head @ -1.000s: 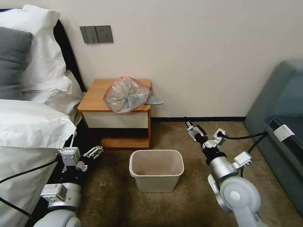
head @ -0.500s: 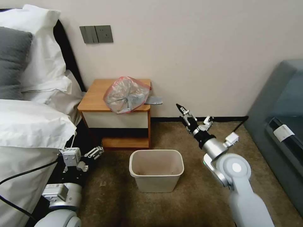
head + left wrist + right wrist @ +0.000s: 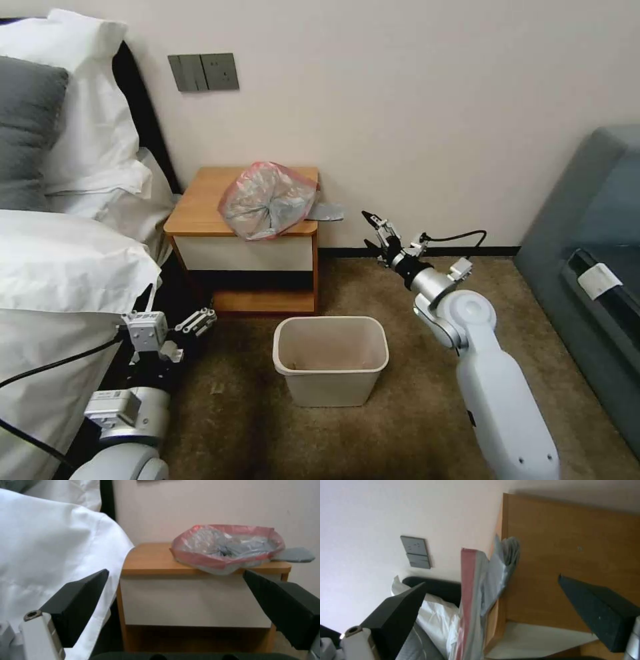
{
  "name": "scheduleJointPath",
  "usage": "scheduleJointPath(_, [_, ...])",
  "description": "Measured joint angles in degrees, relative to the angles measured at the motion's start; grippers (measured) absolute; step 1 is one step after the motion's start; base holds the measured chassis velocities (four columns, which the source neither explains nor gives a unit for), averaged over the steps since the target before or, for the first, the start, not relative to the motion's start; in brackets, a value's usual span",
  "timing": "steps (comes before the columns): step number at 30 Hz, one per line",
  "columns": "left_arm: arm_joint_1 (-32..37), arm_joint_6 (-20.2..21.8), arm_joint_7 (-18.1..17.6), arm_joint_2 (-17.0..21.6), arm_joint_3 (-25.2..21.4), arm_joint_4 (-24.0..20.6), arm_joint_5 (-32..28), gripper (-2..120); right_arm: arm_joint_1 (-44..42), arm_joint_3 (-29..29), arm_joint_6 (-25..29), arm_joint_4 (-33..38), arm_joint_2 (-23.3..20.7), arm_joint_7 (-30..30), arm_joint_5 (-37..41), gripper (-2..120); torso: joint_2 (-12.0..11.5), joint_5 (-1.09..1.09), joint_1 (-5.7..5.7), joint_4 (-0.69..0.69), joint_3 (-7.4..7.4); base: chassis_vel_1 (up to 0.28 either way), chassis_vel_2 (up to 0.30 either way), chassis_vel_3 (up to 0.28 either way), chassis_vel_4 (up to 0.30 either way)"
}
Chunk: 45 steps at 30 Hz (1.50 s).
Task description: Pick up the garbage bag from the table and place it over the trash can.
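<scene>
1. Garbage bag (image 3: 269, 200): thin, crinkly, translucent grey plastic with pink-red edge. Lies bunched on the far right part of the table top, to the left of the right gripper and above its level; a grey flap overhangs the table's right edge, pointing toward that gripper.
2. Table (image 3: 200, 207): small square nightstand, orange-brown wooden top, white drawer front.
3. Trash can (image 3: 330, 359): small beige plastic bin, upright, mouth up, on brown carpet in front of the table, nearer and lower than the right gripper.
4. Right gripper (image 3: 378, 235): fingers spread wide, empty, aimed at the bag's flap, touching nothing.
5. Left gripper (image 3: 193, 327): low beside white bedding (image 3: 60, 267), fingers wide apart, empty.
</scene>
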Motion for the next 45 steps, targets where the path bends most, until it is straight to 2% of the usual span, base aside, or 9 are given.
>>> scheduleJointPath(15, [0.18,-1.05,0.65,-0.28,0.06,0.16,0.45,100,9.72,-5.08,-1.69,-13.71,0.81,-4.96,-1.61,100,0.0,-0.01,0.0,0.0,0.0,0.0,0.0,0.0,0.0])
scheduleJointPath(22, [0.01,-1.35,0.68,-0.36,0.23,0.79,0.6,100,11.63,-5.57,-1.51,-16.51,1.86,-5.97,-3.16,100,0.0,-0.01,0.0,0.0,0.0,0.0,0.0,0.0,0.0])
scheduleJointPath(23, [0.0,-1.45,0.68,-0.41,0.32,0.87,0.66,100,12.2,-5.86,-1.29,-17.4,2.29,-6.5,-3.75,97,0.0,-0.01,0.0,0.0,0.0,0.0,0.0,0.0,0.0])
scheduleJointPath(25, [-0.01,-1.7,0.68,-0.47,0.34,1.01,0.68,100,12.89,-6.26,-0.82,-18.48,3.34,-7.17,-4.51,78,0.0,0.0,0.0,0.0,-0.01,0.0,0.0,0.0,0.0])
scheduleJointPath(26, [-0.01,-1.7,0.68,-0.47,0.34,1.01,0.68,100,12.89,-6.26,-0.82,-18.48,3.34,-7.17,-4.51,78,0.0,0.0,0.0,0.0,-0.01,0.0,0.0,0.0,0.0])
scheduleJointPath(30, [-0.04,-1.83,0.68,-0.47,0.32,1.25,0.68,100,12.87,-6.39,-0.56,-18.47,3.59,-7.38,-4.83,63,0.0,-0.01,0.0,0.0,-0.01,0.0,0.0,0.0,0.0])
scheduleJointPath(41, [-0.12,-2.19,0.68,-0.48,0.38,1.49,0.71,100,12.68,-6.43,-0.09,-17.65,3.64,-7.26,-5.14,18,0.0,0.0,0.0,0.0,-0.01,0.0,0.0,0.0,0.0])
scheduleJointPath(43, [-0.13,-2.22,0.68,-0.48,0.38,1.52,0.72,100,12.67,-6.44,-0.06,-17.59,3.64,-7.22,-5.16,15,0.0,0.0,0.0,0.0,-0.01,0.0,0.0,0.0,0.0])
scheduleJointPath(45, [-0.14,-2.43,0.68,-0.5,0.37,1.7,0.82,100,12.56,-6.46,0.05,-17.02,3.61,-6.88,-5.18,4,0.0,0.0,0.0,0.0,-0.01,0.0,0.0,0.0,0.0])
